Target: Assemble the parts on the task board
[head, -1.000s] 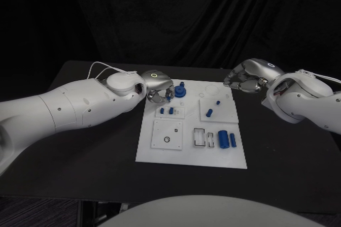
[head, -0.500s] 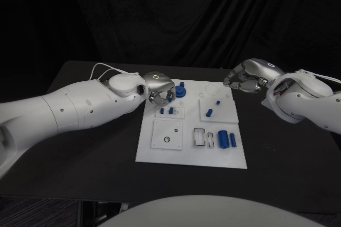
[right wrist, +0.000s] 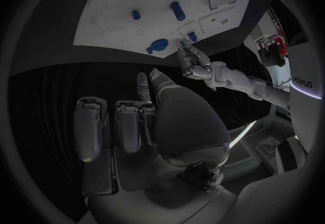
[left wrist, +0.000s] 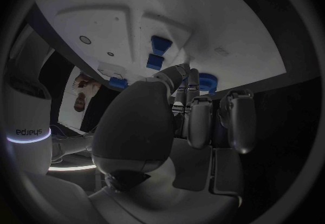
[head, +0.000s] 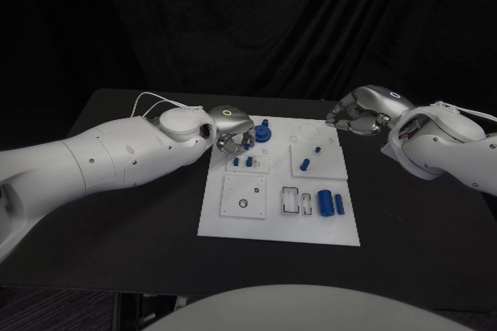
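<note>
Hovering: left silver many-fingered hand [head: 232,128] sits over the far-left corner of the white rectangular task board [head: 279,230], fingers curled in close together, tips just beside the blue flanged peg part [head: 263,133] standing there. Cannot tell whether it pinches anything; the left wrist view shows fingertips [left wrist: 192,79] near that blue part [left wrist: 206,81] with no clear contact.

Since a second ago the left hand has shifted only slightly, rolling a little toward the board; parts all sit where they were. My read: fine alignment in progress, no insertion done yet.

Right silver many-fingered hand [head: 358,115] is parked off the far-right corner of the board, fingers curled in on nothing, unchanged.

Remaining parts: two small blue pegs [head: 243,161] in the left sub-plate, blue pin [head: 306,164] in the right one, blue cylinders [head: 330,202] near the right edge.

Writing: "sharpa" on the wrist band [left wrist: 28,132], readable upside down, and again on the other arm [right wrist: 306,84].
</note>
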You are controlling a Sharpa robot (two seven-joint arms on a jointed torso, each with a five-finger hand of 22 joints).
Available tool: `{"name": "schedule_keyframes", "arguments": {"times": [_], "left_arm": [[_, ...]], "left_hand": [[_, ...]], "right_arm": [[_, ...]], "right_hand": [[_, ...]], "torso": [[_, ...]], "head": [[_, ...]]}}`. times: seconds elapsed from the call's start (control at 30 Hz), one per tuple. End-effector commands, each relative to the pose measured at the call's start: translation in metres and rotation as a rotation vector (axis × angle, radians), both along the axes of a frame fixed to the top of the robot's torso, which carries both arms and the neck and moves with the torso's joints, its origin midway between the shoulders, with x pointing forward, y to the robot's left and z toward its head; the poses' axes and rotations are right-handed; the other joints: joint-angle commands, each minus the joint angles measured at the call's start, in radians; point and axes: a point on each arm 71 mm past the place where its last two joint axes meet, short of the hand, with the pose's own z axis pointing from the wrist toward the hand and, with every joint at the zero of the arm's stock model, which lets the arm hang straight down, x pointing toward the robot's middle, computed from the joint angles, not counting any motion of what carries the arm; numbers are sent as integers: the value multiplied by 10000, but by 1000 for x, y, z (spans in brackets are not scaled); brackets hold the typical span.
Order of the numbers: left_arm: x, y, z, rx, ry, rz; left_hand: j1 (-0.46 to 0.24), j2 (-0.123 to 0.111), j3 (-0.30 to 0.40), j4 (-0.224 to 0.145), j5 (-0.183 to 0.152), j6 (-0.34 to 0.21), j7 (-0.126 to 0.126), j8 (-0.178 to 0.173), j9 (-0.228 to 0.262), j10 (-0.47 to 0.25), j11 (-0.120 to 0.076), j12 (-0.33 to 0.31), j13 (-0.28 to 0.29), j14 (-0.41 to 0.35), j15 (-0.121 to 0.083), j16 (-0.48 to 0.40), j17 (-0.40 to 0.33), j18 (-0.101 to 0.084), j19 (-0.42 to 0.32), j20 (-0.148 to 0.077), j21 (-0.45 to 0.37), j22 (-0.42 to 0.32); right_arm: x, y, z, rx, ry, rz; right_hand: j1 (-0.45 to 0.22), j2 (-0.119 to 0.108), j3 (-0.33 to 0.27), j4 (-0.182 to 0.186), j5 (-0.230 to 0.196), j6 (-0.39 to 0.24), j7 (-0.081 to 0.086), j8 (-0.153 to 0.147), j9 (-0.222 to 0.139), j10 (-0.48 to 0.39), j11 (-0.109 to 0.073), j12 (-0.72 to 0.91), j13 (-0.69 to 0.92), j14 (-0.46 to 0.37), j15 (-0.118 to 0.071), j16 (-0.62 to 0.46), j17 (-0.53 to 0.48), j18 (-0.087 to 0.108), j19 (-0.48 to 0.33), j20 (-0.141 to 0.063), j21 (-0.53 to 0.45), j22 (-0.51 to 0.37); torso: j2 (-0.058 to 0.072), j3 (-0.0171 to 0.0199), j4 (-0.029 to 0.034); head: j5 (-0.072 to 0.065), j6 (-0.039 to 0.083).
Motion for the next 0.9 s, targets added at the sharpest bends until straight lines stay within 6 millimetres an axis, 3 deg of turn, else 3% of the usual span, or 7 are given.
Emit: {"name": "schedule_keyframes", "arguments": {"times": [0.03, 0.7, 0.8, 0.9], "left_arm": [[-1, 1, -4, 184, 162, 47], [-1, -3, -6, 300, 305, 23], [-1, -3, -6, 314, 317, 46], [-1, -2, -6, 311, 308, 71]], "left_hand": [[74, -5, 3, -69, 53, 16, 18, -41, 0, 33, 53, -41, -12, -68, 0, -44, -8, -173, -27, -17, -28, 1954], [110, -11, 100, -157, 82, -13, 21, -95, -10, 11, 77, -119, -25, -136, 22, -124, -156, -152, -92, -3, -120, 1926], [54, -32, 156, -186, -26, -219, -17, -244, -59, -4, 72, -192, -36, -154, 30, -144, -181, -147, -114, 9, -140, 1919], [-6, -109, 238, -239, -264, -800, -189, -565, -192, -85, 88, -335, -67, -209, 41, -208, -297, -133, -163, 23, -204, 1899]], "right_arm": [[0, -1, -1, -11, 38, -159], [0, 0, -2, -35, 81, -134], [1, 0, -2, -39, 90, -133], [0, 0, -2, -39, 93, -135]], "right_hand": [[-18, 86, 1, -36, 55, 12, 3, -61, 9, 1041, 4, 26, 2635, 863, 60, -29, 1641, 60, 651, 52, -50, 2346], [-20, 87, 1, -45, 54, -15, 6, -81, 4, 1041, -2, 26, 2635, 865, 55, -26, 1646, 61, 649, 48, -54, 2345], [-20, 87, 1, -45, 54, -15, 6, -81, 4, 1041, -2, 26, 2635, 865, 55, -26, 1646, 61, 649, 48, -54, 2345], [-20, 92, 3, -49, 54, -28, 6, -90, 2, 1041, -6, 26, 2635, 863, 52, -29, 1640, 62, 647, 46, -58, 2343]], "torso": [[-1, -3, 2], [-3, -8, 5], [2, -6, 3], [2, -5, 0]], "head": [[18, 0], [61, 0], [60, 0], [64, 0]]}}
